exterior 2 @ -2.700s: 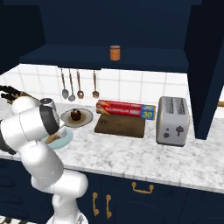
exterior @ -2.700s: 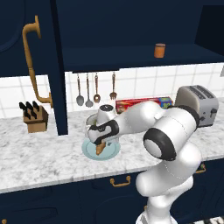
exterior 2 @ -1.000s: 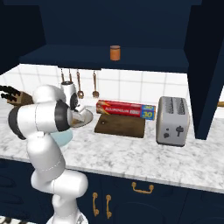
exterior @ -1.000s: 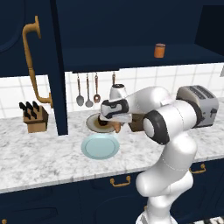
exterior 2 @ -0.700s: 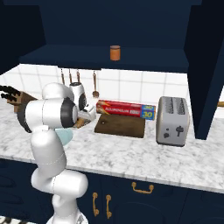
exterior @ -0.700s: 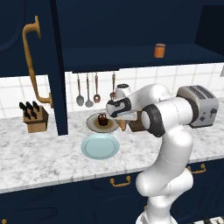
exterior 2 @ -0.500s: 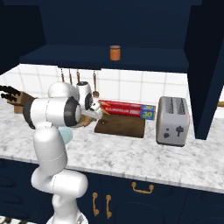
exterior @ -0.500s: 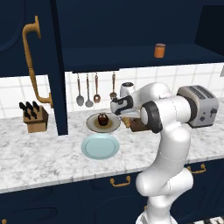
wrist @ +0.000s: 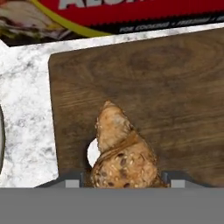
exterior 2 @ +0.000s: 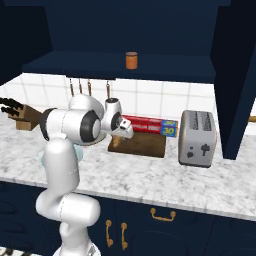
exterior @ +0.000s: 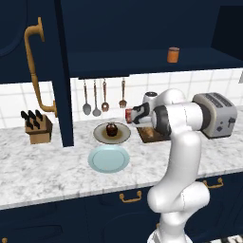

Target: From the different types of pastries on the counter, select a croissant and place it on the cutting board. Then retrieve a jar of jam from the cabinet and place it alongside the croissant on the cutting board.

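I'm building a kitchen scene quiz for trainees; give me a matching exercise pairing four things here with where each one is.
Things:
1. croissant
2. jar of jam
3. cupcake
4. knife block

Places:
A. on the cabinet shelf
B. on the brown plate
C. in the hand, over the cutting board
D. at the counter's left end, beside the open cabinet door

Pairs: 1-C, 2-A, 3-B, 4-D

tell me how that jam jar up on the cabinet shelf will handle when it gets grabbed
The jam jar looks rigid and cylindrical, so it probably won't deform. Its smooth sides may be slippery. It stands upright near the shelf's front edge, so a nudge could tip it and then let it roll.
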Robot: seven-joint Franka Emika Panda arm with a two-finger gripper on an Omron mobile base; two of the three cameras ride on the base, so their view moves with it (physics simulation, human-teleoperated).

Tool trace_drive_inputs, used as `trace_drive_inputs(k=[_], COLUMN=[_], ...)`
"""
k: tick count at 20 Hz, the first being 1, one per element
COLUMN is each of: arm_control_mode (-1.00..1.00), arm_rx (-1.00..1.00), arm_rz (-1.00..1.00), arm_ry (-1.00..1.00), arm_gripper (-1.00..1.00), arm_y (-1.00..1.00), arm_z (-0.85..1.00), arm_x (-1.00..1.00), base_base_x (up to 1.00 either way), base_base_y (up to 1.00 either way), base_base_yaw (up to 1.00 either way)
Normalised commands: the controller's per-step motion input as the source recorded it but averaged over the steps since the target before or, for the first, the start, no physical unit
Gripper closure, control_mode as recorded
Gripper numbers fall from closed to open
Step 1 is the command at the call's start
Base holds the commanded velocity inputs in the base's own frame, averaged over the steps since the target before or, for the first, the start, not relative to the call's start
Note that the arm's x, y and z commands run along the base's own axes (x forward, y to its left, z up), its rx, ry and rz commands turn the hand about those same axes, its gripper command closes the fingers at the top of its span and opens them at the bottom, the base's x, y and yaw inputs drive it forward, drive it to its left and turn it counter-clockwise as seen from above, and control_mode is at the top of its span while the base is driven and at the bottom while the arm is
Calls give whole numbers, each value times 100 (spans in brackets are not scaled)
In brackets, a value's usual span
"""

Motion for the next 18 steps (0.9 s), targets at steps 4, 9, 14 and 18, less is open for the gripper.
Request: trace_drive_inputs(k=[4, 9, 14, 18], arm_control_mode=[-100, -100, -100, -100], arm_rx=[0, 0, 0, 0], arm_rz=[9, 0, 0, 0], arm_ry=[-5, -10, -3, 0], arm_gripper=[100, 100, -100, -100], arm_y=[-13, -5, -4, -18], arm_z=[-22, -8, -29, -22], arm_x=[45, 48, 25, 22], base_base_x=[0, 0, 0, 0], base_base_y=[0, 0, 0, 0], base_base_yaw=[0, 0, 0, 0])
